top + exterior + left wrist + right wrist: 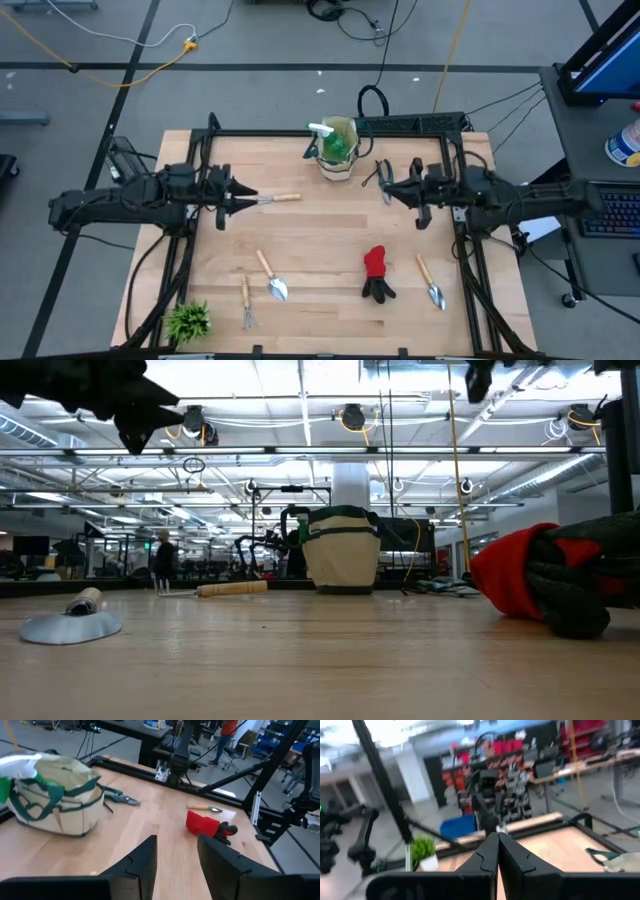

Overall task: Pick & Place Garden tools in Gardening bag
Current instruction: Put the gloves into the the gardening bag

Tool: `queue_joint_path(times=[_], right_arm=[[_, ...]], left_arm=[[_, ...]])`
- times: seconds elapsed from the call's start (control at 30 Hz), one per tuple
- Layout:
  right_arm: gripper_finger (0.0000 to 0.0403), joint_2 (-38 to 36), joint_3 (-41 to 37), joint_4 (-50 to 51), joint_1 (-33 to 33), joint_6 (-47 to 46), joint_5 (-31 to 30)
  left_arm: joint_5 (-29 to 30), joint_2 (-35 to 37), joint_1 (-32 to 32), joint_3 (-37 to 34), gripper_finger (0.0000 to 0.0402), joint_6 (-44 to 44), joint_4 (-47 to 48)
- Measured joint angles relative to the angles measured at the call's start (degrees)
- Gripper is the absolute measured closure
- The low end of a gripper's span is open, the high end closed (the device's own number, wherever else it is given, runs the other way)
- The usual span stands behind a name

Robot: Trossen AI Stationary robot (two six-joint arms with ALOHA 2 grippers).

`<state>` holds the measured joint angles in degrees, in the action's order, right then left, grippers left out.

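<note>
The beige gardening bag (337, 152) stands upright at the table's far middle, with the green spray bottle (330, 140) inside it; the bag also shows in the left wrist view (52, 795). My left gripper (243, 197) hangs open and empty (177, 842), high over the metal end of a wooden-handled tool (282, 198) that lies flat on the table. My right gripper (388, 188) is shut and empty (497, 840), raised beside the black pruning shears (379, 172), which lie right of the bag. Two trowels (272, 278) (431, 284), a small rake (246, 303) and the red-and-black glove (377, 273) lie nearer the front.
A small spiky green plant (188, 320) stands at the near left corner. A black metal frame (330, 130) runs along the table's far edge and down both sides. Bare wood lies between the bag and the front row of tools.
</note>
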<state>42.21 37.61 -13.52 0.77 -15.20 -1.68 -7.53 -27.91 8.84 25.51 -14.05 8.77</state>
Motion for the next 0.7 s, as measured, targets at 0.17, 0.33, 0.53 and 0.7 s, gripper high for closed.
queue_joint_path(times=[0.17,0.33,0.53,0.7], right_arm=[[0.0402,7.5,9.4,8.7,5.1,3.5,0.0],[0.0402,15.0,17.8,18.1,10.1,7.4,0.0],[0.0402,24.1,26.2,28.8,15.1,11.5,0.1],[0.0401,30.0,30.4,37.4,17.7,11.6,0.2]], left_arm=[[0.1,3.1,0.0,-2.6,0.0256,-0.8,-0.1],[0.1,4.8,0.0,-3.7,0.0256,-0.4,-0.1],[0.0,4.7,0.0,-4.1,0.0256,-0.7,0.1],[0.0,4.7,0.0,-4.1,0.0256,-0.7,0.2]])
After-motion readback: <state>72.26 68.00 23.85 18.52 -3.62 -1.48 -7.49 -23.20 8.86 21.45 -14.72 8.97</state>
